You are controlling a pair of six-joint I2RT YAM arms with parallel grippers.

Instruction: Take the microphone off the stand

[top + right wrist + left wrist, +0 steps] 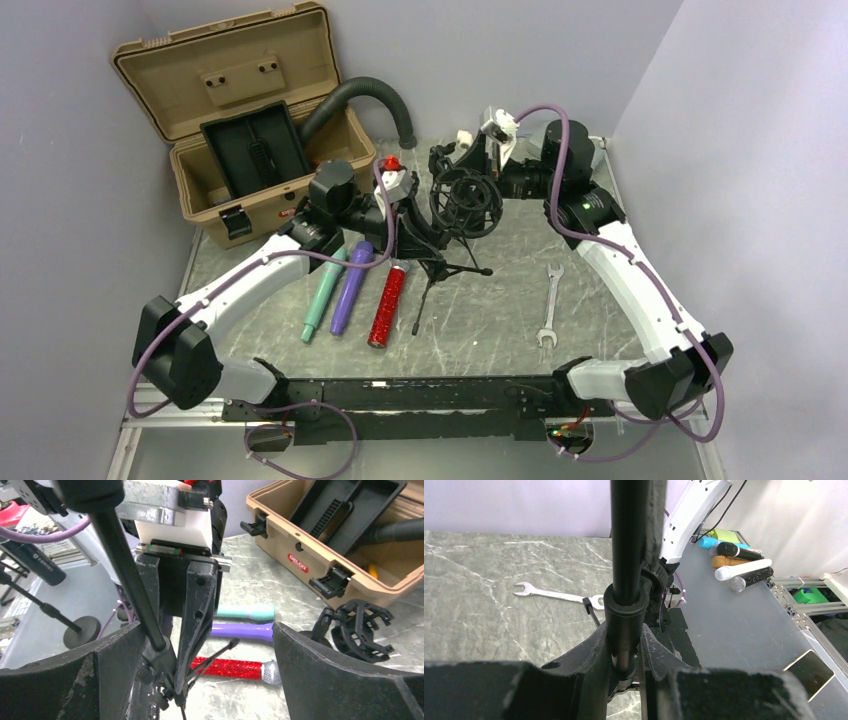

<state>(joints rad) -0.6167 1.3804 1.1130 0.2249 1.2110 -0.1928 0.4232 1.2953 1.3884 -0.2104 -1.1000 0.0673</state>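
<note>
A black tripod microphone stand point(440, 262) is held in the air over mid-table with a black ring shock mount point(466, 200) at its top. I cannot tell whether a microphone sits inside the mount. My left gripper point(405, 225) is shut on the stand's pole point(625, 605), its jaws pressed on both sides point(626, 645). My right gripper point(472, 165) is open and empty behind the mount. In the right wrist view its fingers point(340, 680) are spread wide point(207, 665), with the pole point(130, 580) between them and the mount point(360, 630) to the right.
Teal point(323, 295), purple point(351, 285) and red glitter point(388, 303) microphones lie left of the stand's legs. A wrench point(548, 305) lies to the right. An open tan case point(250, 130) with a black hose point(370, 95) stands at the back left.
</note>
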